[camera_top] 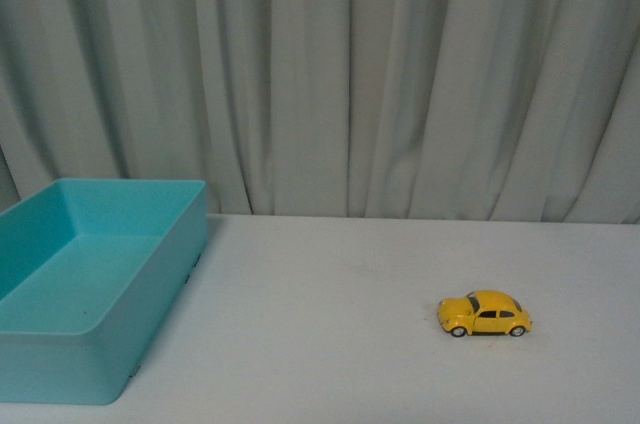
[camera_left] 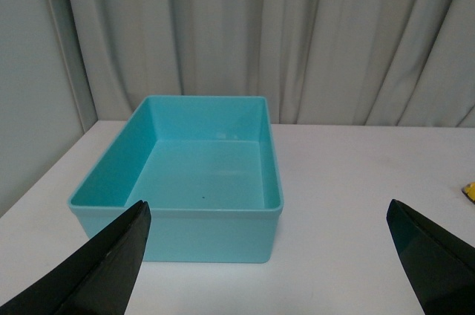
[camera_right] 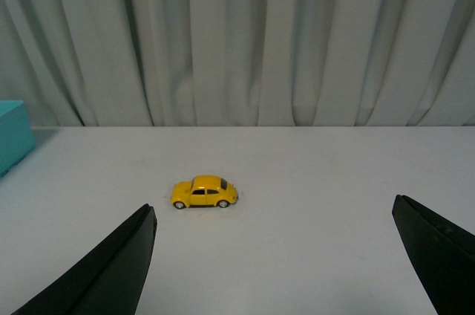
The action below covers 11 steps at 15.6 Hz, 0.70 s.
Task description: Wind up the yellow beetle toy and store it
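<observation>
My left end effector (camera_left: 267, 209) is hanging wide open with nothing in it, pointing at the teal bin (camera_left: 208, 235). My right end effector (camera_right: 273, 206) is gaping open too, gripping nothing, facing the yellow beetle toy (camera_right: 205, 192). The toy's sitting on its wheels on the white bench (camera_top: 340, 344), well apart from the bin, off to its right. A grey curtain (camera_top: 350, 74) is hanging behind the bin.

All 3 views face curtain (camera_top: 320, 74), low over table (camera_top: 350, 284), sharing teal bin (camera_top: 60, 364)
</observation>
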### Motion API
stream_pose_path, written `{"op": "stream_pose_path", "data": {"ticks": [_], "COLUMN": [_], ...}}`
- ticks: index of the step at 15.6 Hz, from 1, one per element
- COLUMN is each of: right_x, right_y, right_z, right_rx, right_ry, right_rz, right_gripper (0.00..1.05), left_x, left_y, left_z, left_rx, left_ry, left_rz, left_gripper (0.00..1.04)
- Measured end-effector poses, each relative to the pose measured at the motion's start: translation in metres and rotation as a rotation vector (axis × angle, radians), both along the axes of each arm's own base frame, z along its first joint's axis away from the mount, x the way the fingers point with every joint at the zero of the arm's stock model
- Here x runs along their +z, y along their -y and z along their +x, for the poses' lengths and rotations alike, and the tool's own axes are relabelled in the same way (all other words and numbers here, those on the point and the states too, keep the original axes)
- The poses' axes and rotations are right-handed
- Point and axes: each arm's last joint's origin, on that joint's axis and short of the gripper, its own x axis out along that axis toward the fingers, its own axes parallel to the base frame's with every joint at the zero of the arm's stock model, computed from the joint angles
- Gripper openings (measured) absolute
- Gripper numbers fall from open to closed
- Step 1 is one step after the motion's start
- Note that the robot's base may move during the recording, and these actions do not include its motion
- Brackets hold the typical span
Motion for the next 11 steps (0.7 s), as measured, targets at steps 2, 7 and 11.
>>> {"op": "stream_pose_path", "data": {"ticks": [2,7,11], "right_x": [0.0000,0.0000,-0.0001], "right_y": [0.0000,0.0000,0.0000], "right_z": [0.0000,0.0000,0.0000], "right_rx": [0.000,0.000,0.000], "right_ry": [0.000,0.000,-0.001], "right_rz": [0.000,0.000,0.000], "right_gripper": [0.98,0.98,0.98], "left_x": [0.0000,0.0000,0.0000], "left_y": [0.0000,0.0000,0.0000], "left_z": [0.0000,0.0000,0.0000], "left_rx": [0.000,0.000,0.000], "left_ry": [0.000,0.000,0.000], "left_rz": [0.000,0.000,0.000], "left_gripper": [0.98,0.98,0.98]}}
